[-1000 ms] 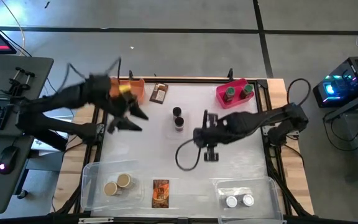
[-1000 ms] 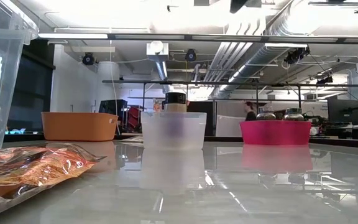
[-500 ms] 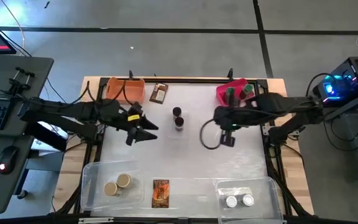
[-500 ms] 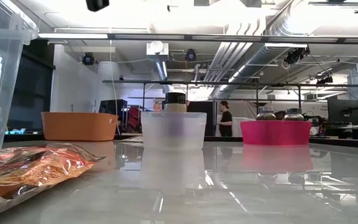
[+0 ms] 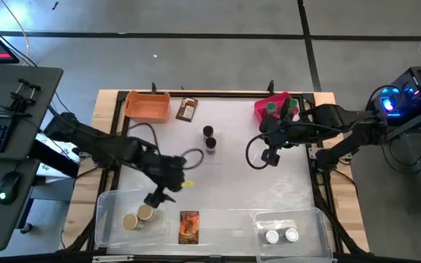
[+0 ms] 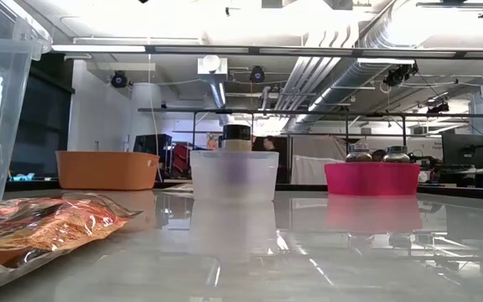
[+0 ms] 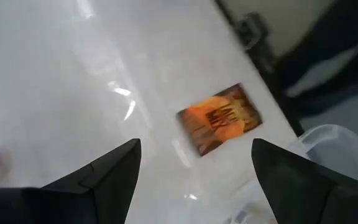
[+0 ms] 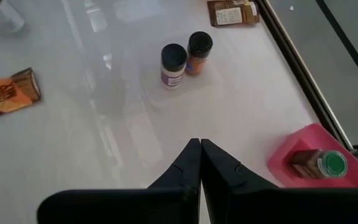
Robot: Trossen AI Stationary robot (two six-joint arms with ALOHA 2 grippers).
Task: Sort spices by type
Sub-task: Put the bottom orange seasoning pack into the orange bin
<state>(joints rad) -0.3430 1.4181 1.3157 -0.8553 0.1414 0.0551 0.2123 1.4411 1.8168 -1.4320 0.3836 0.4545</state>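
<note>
My left gripper (image 5: 156,199) hangs open above the table near the left clear tub (image 5: 112,208), where two tan-capped jars (image 5: 137,216) stand. An orange packet (image 7: 220,118) lies flat on the table ahead of its fingers (image 5: 188,226). My right gripper (image 5: 269,157) is shut and empty, raised over the table's right half. Two dark-capped jars (image 8: 185,56) stand at mid-table inside a clear tub (image 6: 234,174). Two green-capped jars (image 5: 280,107) sit in the pink bin (image 5: 263,115). A brown packet (image 5: 187,109) lies at the far edge.
The orange bin (image 5: 146,106) stands at the far left corner. A second clear tub (image 5: 305,219) at the near right holds two white-capped jars (image 5: 281,235). Bare white table lies between the middle tub and the near tubs.
My left gripper has swung from beside the orange bin toward the table's near edge and rightward, sinking and rolling, still open. My right gripper has risen and drawn back toward the right edge and the pink bin, still shut. No spice has moved.
</note>
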